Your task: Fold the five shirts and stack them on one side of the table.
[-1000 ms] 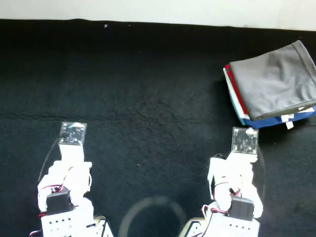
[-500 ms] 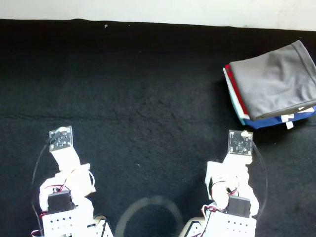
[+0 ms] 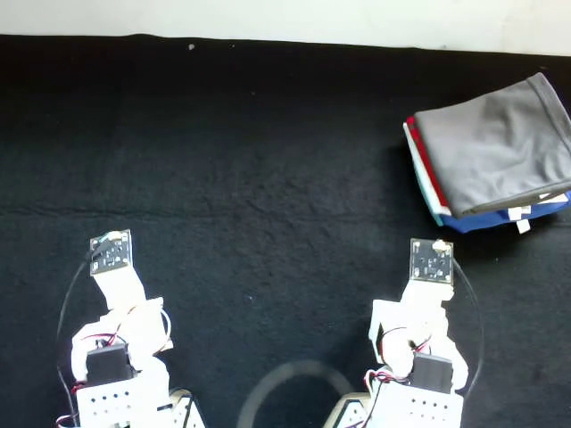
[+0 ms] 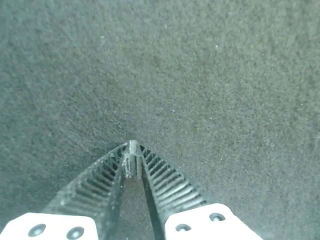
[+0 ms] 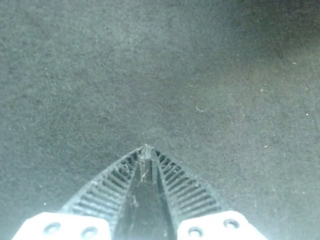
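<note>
A stack of folded shirts (image 3: 489, 156) lies at the table's far right, a grey one on top, with red, white and blue edges showing beneath. Both arms are drawn back at the near edge. The left arm (image 3: 111, 254) sits at the near left. Its gripper (image 4: 131, 151) is shut with nothing in it, over bare black cloth. The right arm (image 3: 432, 261) sits at the near right, well short of the stack. Its gripper (image 5: 145, 151) is shut and holds nothing.
The black tablecloth (image 3: 259, 169) covers the whole table, its far edge meeting a pale wall. A faint ring mark (image 3: 294, 392) shows on the cloth between the two arm bases.
The left arm pulled back toward its base and swung slightly left. The right arm also retracted a little. The shirt stack has not moved.
</note>
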{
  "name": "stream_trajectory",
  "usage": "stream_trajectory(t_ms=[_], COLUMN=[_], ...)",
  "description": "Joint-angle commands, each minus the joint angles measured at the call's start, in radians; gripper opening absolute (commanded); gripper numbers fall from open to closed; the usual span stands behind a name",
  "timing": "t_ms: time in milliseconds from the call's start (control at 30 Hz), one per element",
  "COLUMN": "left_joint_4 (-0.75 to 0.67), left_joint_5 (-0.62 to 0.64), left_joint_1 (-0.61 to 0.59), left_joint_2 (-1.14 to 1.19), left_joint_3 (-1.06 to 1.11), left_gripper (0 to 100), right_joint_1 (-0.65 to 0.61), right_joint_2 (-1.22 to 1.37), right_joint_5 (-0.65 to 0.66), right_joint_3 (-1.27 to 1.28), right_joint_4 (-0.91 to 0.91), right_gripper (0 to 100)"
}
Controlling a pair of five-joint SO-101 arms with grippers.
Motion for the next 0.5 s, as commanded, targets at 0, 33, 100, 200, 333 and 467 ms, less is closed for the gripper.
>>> stream_trajectory(t_ms=[0,33,100,200,333,467], left_joint_4=[0.008,0.009,0.011,0.012,0.012,0.012], left_joint_5=[0.005,0.005,0.005,0.005,0.005,0.005], left_joint_1=[0.007,0.01,0.012,0.013,0.015,0.082], left_joint_2=[-0.008,-0.012,-0.013,-0.015,-0.015,-0.015], left_joint_3=[0.016,0.016,0.016,0.016,0.016,0.016], left_gripper=[1,1,1,1,1,1], right_joint_1=[0.001,0.001,-0.002,-0.005,-0.005,-0.004], right_joint_2=[0.001,0.001,-0.008,-0.044,-0.036,-0.03], right_joint_5=[-0.006,-0.006,-0.006,-0.006,-0.006,-0.006], right_joint_3=[0.134,0.134,0.134,0.137,0.137,0.137], right_joint_4=[0.007,0.007,0.01,0.013,0.013,0.013], right_gripper=[0.7,0.7,0.7,0.7,0.7,0.7])
